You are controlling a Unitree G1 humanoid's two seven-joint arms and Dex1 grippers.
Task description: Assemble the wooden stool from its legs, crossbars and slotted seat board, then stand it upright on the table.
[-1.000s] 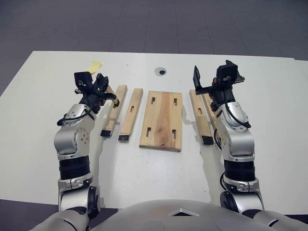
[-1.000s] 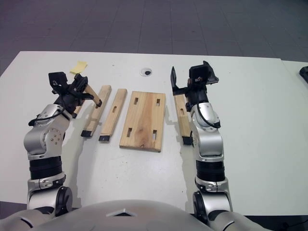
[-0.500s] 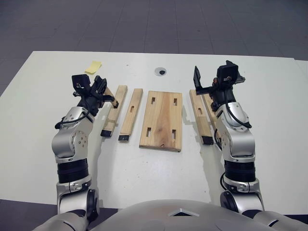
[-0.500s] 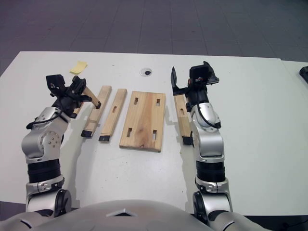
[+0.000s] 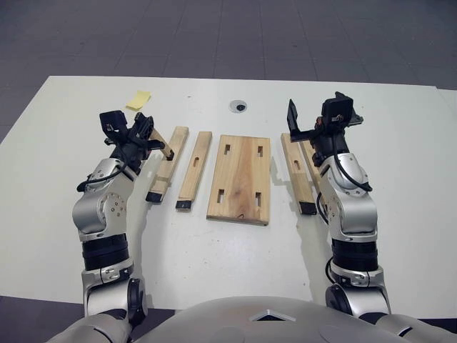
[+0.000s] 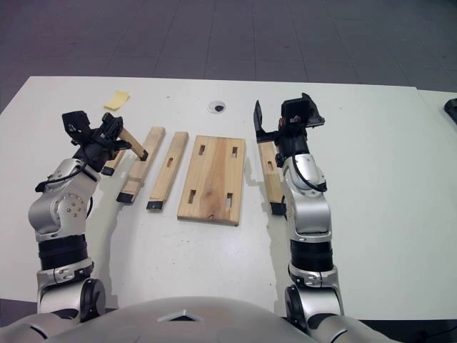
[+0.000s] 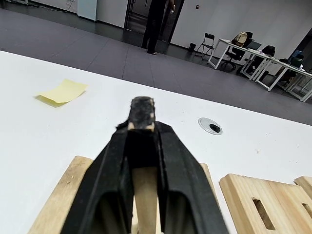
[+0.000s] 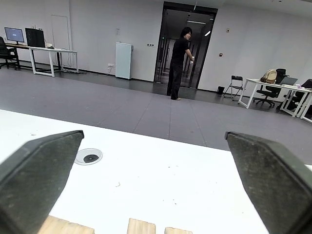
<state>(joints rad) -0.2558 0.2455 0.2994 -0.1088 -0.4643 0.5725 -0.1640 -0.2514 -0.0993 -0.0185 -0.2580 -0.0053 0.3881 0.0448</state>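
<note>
Firstly, left gripper [image 7: 142,134]: black fingers [image 7: 109,180] clamped on a slim, square-section wooden crossbar [image 5: 163,148] with a dark, rough end cap. Just past its fingertips lie a flat pale leg [image 5: 168,163] and a second leg [image 5: 195,168], both black-footed. The slotted seat board [image 5: 240,179], smooth-grained with four rectangular slots, lies between the grippers. Right gripper [image 5: 316,118]: matte fingers spread wide, holding nothing, above a right-hand leg [image 5: 295,171]. Since 1.0 s ago the left gripper has shifted away from the board with its crossbar. The right gripper is unmoved.
</note>
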